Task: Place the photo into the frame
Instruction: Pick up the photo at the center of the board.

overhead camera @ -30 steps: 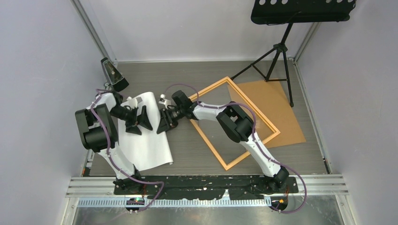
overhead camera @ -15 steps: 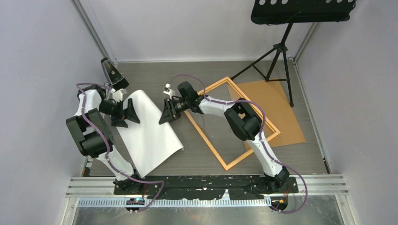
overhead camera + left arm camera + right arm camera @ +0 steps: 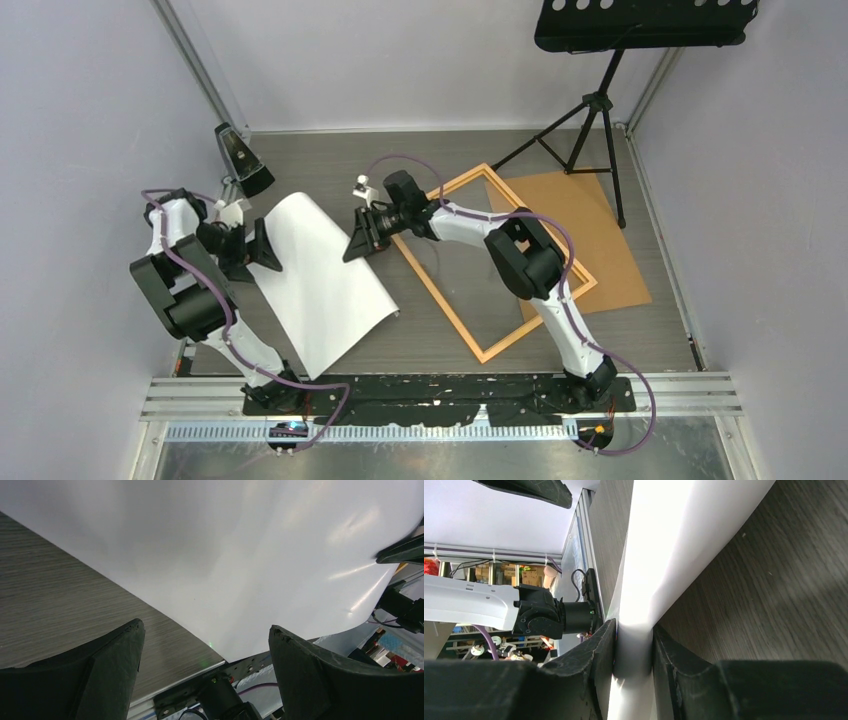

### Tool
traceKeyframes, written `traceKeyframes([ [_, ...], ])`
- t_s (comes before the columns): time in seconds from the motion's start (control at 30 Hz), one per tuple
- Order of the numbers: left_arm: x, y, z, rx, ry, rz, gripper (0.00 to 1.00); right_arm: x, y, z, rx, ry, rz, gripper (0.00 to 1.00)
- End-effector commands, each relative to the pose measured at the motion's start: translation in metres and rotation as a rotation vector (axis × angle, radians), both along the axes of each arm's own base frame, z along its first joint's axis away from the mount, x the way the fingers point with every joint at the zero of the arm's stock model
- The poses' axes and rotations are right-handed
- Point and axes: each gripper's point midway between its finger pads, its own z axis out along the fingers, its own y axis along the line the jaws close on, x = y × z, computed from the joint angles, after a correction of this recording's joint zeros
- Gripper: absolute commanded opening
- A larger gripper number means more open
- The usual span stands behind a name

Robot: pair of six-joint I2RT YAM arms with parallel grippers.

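Right wrist: right tool [image 3: 634, 631] pinches the plain white photo [image 3: 684, 540].

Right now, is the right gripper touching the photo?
Touching. In the right wrist view the right gripper has both fingers pressed against the photo, one on each face, no gap.

Between left gripper [image 3: 205, 632] jaws: open gap over bare table [image 3: 60, 600].
Ahead of left jaws: photo [image 3: 225, 555] blocks.
Between right gripper [image 3: 634, 630] jaws: photo fills gap.
Behind right jaws: frame [image 3: 440, 300].
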Motion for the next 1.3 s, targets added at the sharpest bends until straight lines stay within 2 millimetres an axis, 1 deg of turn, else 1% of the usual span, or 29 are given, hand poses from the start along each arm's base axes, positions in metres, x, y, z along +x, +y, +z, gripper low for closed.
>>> traceKeyframes([
  [0.0, -0.008, 0.012, 0.016, 0.03, -0.035, 0.015, 0.92, 0.012, -0.011, 0.049, 0.062, -0.104, -0.018, 0.36],
  [0.13, -0.009, 0.021, 0.016, 0.035, -0.027, 0.04, 0.92, 0.02, -0.02, 0.055, 0.065, -0.12, -0.036, 0.36],
  [0.3, -0.015, 0.016, 0.01, 0.011, 0.009, 0.061, 0.92, 0.027, -0.029, 0.067, 0.071, -0.136, -0.063, 0.35],
  [0.53, -0.029, 0.005, -0.004, -0.026, 0.073, 0.082, 0.92, 0.039, -0.037, 0.065, 0.038, -0.131, -0.121, 0.32],
  [0.67, -0.033, 0.001, -0.007, -0.044, 0.083, 0.081, 0.92, 0.047, -0.041, 0.064, 0.031, -0.116, -0.147, 0.31],
  [0.83, -0.032, -0.002, -0.003, -0.059, 0.065, 0.072, 0.92, 0.063, -0.056, 0.068, 0.028, -0.125, -0.193, 0.31],
  [1.0, -0.03, -0.01, -0.001, -0.087, 0.055, 0.067, 0.92, 0.077, -0.073, 0.078, 0.028, -0.147, -0.245, 0.31],
  [1.13, -0.02, -0.022, 0.002, -0.123, 0.054, 0.056, 0.92, 0.086, -0.084, 0.087, 0.034, -0.163, -0.278, 0.31],
  [1.27, -0.004, -0.034, 0.01, -0.118, 0.037, 0.023, 0.92, 0.088, -0.106, 0.085, -0.002, -0.163, -0.299, 0.31],
])
